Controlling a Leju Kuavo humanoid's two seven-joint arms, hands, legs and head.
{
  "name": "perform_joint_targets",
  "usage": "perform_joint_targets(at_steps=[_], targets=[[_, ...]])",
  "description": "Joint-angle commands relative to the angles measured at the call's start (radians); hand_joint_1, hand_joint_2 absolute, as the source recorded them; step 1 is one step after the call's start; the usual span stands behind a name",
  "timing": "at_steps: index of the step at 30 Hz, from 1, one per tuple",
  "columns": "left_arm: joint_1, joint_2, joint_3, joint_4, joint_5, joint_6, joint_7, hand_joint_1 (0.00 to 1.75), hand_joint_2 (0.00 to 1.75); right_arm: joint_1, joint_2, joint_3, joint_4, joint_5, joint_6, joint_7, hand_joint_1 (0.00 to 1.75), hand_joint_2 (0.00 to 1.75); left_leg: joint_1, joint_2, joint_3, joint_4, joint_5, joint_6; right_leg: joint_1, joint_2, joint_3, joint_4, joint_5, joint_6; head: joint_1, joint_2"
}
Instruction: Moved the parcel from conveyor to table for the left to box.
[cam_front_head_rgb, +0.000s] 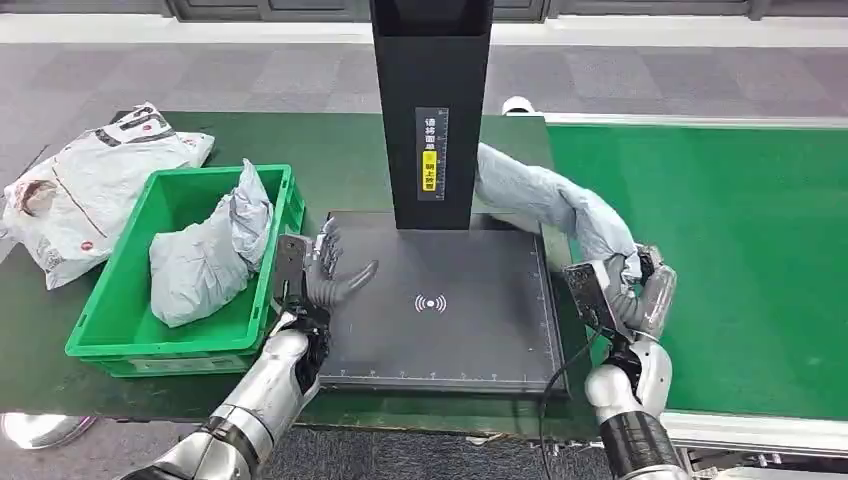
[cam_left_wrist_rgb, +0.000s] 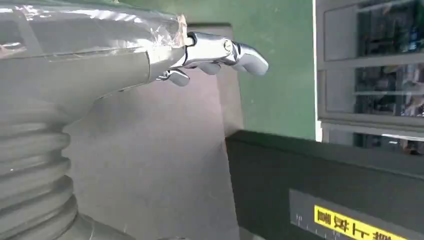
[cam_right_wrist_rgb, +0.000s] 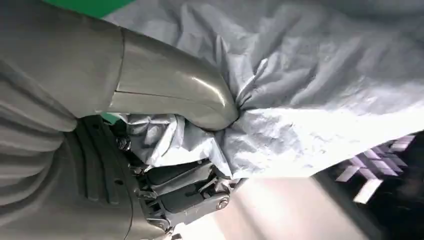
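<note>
Right of the scanner post, green conveyor (cam_front_head_rgb: 720, 260) runs along the table (cam_front_head_rgb: 340, 150) edge. Dark scan pad (cam_front_head_rgb: 440, 340) sits center under the black post (cam_front_head_rgb: 432, 110). Green bin (cam_front_head_rgb: 120, 335) stands left of the pad, one grey bag (cam_front_head_rgb: 205, 255) inside it, leaning on the bin's right wall. White bags (cam_front_head_rgb: 85, 190) lie on the table beyond the bin's left side.

Parcel (cam_front_head_rgb: 545, 195): long grey poly bag, stretched from behind the post across the pad's right edge to the conveyor border, near end bunched up.

Right hand (cam_front_head_rgb: 625, 290) clamps that near end; wrist view shows thumb (cam_right_wrist_rgb: 170, 90) and fingers (cam_right_wrist_rgb: 185, 192) pinching crumpled film.

Left hand (cam_front_head_rgb: 320, 270) is spread, grasping nothing, over the pad's left edge just beside the bin.
</note>
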Motion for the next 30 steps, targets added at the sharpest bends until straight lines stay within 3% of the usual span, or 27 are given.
perform_joint_targets(at_steps=[1, 3, 7, 10, 14, 16, 22, 30], targets=[[-0.017, 0.033, 0.028, -0.063, -0.064, 0.07, -0.024, 0.0, 1.75, 0.059, 0.014, 0.501, -0.218, 0.078, 0.29, 0.141, 1.75, 1.75, 0.002, 0.008, 0.002, 0.0, -0.003, -0.001, 0.002, 0.008, 0.0, 0.0, 0.0, -0.001, 0.0, 0.0], [-0.021, 0.033, 0.026, -0.077, -0.073, 0.071, -0.02, 0.0, 1.75, 0.053, 0.003, 0.535, -0.172, 0.025, 0.377, 0.171, 1.75, 1.75, 0.001, 0.008, 0.004, -0.001, -0.002, -0.001, 0.002, 0.008, 0.001, -0.001, 0.0, -0.002, 0.0, 0.0], [-0.02, 0.031, 0.026, -0.077, -0.075, 0.072, -0.016, 0.0, 1.75, 0.04, -0.011, 0.54, -0.142, 0.012, 0.363, 0.16, 1.75, 1.75, 0.001, 0.002, 0.003, -0.001, -0.001, -0.001, 0.003, 0.002, 0.002, -0.001, -0.001, -0.001, 0.0, 0.0], [-0.033, 0.028, 0.028, -0.063, -0.08, 0.087, -0.028, 0.0, 1.75, 0.038, -0.04, 0.578, -0.12, 0.013, 0.538, 0.201, 1.75, 1.75, 0.001, 0.002, 0.004, -0.001, -0.001, 0.0, 0.004, 0.002, 0.003, -0.003, -0.001, -0.001, 0.0, 0.0], [-0.032, 0.023, 0.036, -0.059, -0.065, 0.096, -0.039, 0.0, 1.75, 0.035, -0.085, 0.623, -0.051, 0.01, 0.609, 0.188, 1.75, 1.75, 0.001, 0.0, 0.004, -0.002, 0.0, 0.0, 0.003, 0.0, 0.003, -0.003, -0.001, -0.001, 0.0, 0.0], [-0.021, 0.023, 0.042, -0.072, -0.059, 0.127, -0.058, 0.0, 1.75, 0.017, -0.094, 0.641, -0.011, -0.002, 0.609, 0.171, 0.0, 1.75, 0.0, 0.0, 0.004, -0.001, 0.0, -0.001, 0.002, 0.0, 0.003, -0.002, -0.001, -0.001, 0.0, 0.0], [0.07, 0.019, 0.103, -0.223, 0.006, 0.221, -0.134, 0.0, 1.75, 0.035, -0.072, 0.555, -0.118, -0.098, 0.477, 0.098, 0.0, 1.75, 0.001, 0.004, 0.005, -0.002, -0.002, 0.0, 0.002, 0.004, 0.004, -0.003, 0.0, -0.002, 0.0, 0.0], [0.084, 0.02, 0.099, -0.244, 0.007, 0.222, -0.134, 0.0, 1.75, 0.045, -0.078, 0.554, -0.149, -0.098, 0.483, 0.098, 0.0, 1.75, 0.0, 0.001, 0.002, 0.0, -0.001, 0.0, 0.002, 0.001, 0.001, -0.001, -0.001, -0.001, 0.0, 0.0]])
